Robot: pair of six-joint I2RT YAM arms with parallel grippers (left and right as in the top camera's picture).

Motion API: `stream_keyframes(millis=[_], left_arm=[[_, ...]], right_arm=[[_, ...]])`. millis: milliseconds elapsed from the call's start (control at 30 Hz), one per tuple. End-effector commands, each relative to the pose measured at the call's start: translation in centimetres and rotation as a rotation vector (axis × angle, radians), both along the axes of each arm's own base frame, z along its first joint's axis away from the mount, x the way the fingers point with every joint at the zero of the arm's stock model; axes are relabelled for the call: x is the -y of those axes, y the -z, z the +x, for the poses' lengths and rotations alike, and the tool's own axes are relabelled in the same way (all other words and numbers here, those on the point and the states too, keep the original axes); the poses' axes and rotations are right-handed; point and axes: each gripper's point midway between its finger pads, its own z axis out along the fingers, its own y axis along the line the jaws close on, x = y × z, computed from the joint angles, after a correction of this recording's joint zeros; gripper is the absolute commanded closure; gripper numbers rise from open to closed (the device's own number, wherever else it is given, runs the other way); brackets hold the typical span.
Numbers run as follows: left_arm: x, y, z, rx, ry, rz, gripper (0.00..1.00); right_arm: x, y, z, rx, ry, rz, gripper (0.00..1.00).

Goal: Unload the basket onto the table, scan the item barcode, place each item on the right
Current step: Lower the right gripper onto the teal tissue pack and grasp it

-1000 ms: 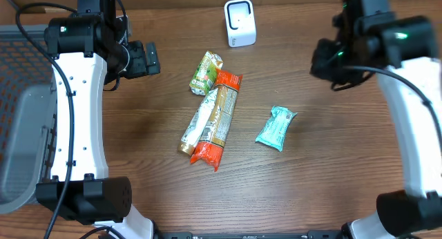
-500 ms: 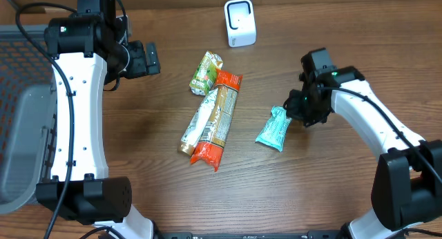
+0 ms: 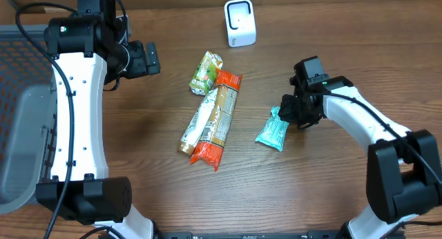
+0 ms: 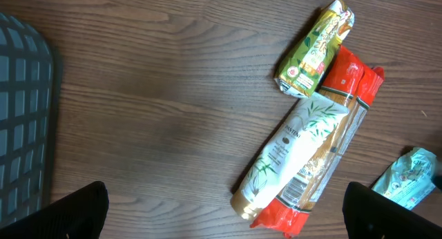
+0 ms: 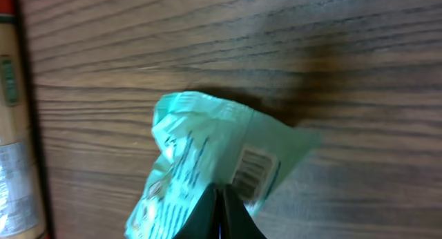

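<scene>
Down and inward over the last second with the black right gripper (image 3: 293,115), from high at the table's right edge to the upper end of the crinkled teal foil snack packet (image 3: 273,132); no shift anywhere else. Clamped shut now on that packet's edge, judging by the wrist view, with the dark fingertips (image 5: 204,222) meeting on the foil just below the printed barcode (image 5: 252,168). Probably taken by the edge so as to leave the barcode face bare for the small white box scanner (image 3: 239,23), upright at the far side and well apart. Not yet lifted, as far as can be told.

Parked up at the left with the black left gripper (image 3: 143,58), wide open and empty, likely to keep clear.

Left alone near the middle: a green foil pouch (image 3: 206,72) touching a long orange-red wrapper (image 3: 222,118), with a white leaf-printed pouch (image 3: 199,123) along its side.

Underneath, a brown wood-grain tabletop (image 3: 331,190); at the left edge, a grey mesh basket (image 3: 21,128). Nothing visible of the room beyond.
</scene>
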Motion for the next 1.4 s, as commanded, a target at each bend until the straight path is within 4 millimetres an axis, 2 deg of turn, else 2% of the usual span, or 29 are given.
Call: stream_keyframes(millis=[0, 133, 233, 267, 367, 400, 533, 667, 733, 800, 900, 933, 1033, 1100, 1133, 1267, 1367], left_arm=[[-0.2, 0.4, 0.1, -0.013, -0.014, -0.003, 0.00], [-0.2, 0.4, 0.1, -0.013, -0.014, -0.003, 0.00], [-0.2, 0.4, 0.1, -0.013, -0.014, -0.003, 0.00], [-0.2, 0.4, 0.1, -0.013, -0.014, -0.004, 0.00], [-0.2, 0.4, 0.1, -0.013, -0.014, -0.004, 0.00], [-0.2, 0.4, 0.1, -0.013, -0.014, -0.003, 0.00], [-0.2, 0.4, 0.1, -0.013, -0.014, -0.003, 0.00], [-0.2, 0.4, 0.1, -0.013, -0.014, -0.003, 0.00], [-0.2, 0.4, 0.1, -0.013, -0.014, -0.003, 0.00], [-0.2, 0.4, 0.1, -0.013, -0.014, -0.003, 0.00], [-0.2, 0.4, 0.1, -0.013, -0.014, -0.003, 0.00], [-0.2, 0.4, 0.1, -0.013, -0.014, -0.003, 0.00], [-0.2, 0.4, 0.1, -0.013, -0.014, -0.004, 0.00], [-0.2, 0.4, 0.1, -0.013, -0.014, -0.003, 0.00], [-0.2, 0.4, 0.1, -0.013, -0.014, -0.003, 0.00], [-0.2, 0.4, 0.1, -0.013, -0.014, -0.003, 0.00], [-0.2, 0.4, 0.1, -0.013, -0.014, -0.003, 0.00]], right_arm=[[0.0, 2.0, -0.5, -0.037, -0.021, -0.013, 0.96], [0.2, 3.2, -0.8, -0.063, -0.020, -0.024, 0.96], [0.4, 3.3, -0.7, -0.061, -0.033, -0.026, 0.96], [0.5, 3.3, -0.7, -0.059, -0.039, -0.028, 0.93], [0.7, 3.3, -0.6, -0.042, -0.082, -0.049, 0.68], [1.1, 3.3, -0.5, -0.037, -0.082, -0.071, 0.63], [1.6, 2.3, 0.3, -0.022, -0.093, -0.107, 0.51], [0.8, -1.2, 1.8, -0.005, -0.095, -0.086, 0.50], [0.2, -3.9, 2.3, 0.010, -0.098, -0.057, 0.49], [-0.6, -6.7, 2.3, 0.006, -0.104, -0.001, 0.41], [-1.7, -8.6, 1.2, -0.051, -0.112, 0.090, 0.28], [-2.0, -8.6, 0.5, -0.080, -0.115, 0.119, 0.25], [-3.0, -7.5, -1.5, -0.158, -0.125, 0.184, 0.24], [-4.1, -6.8, -2.6, -0.193, -0.144, 0.238, 0.27], [-5.4, -6.0, -3.4, -0.203, -0.172, 0.280, 0.29], [-8.4, -4.1, -4.5, -0.174, -0.230, 0.303, 0.30], [-9.2, -2.3, -4.3, -0.152, -0.161, 0.245, 0.30]])
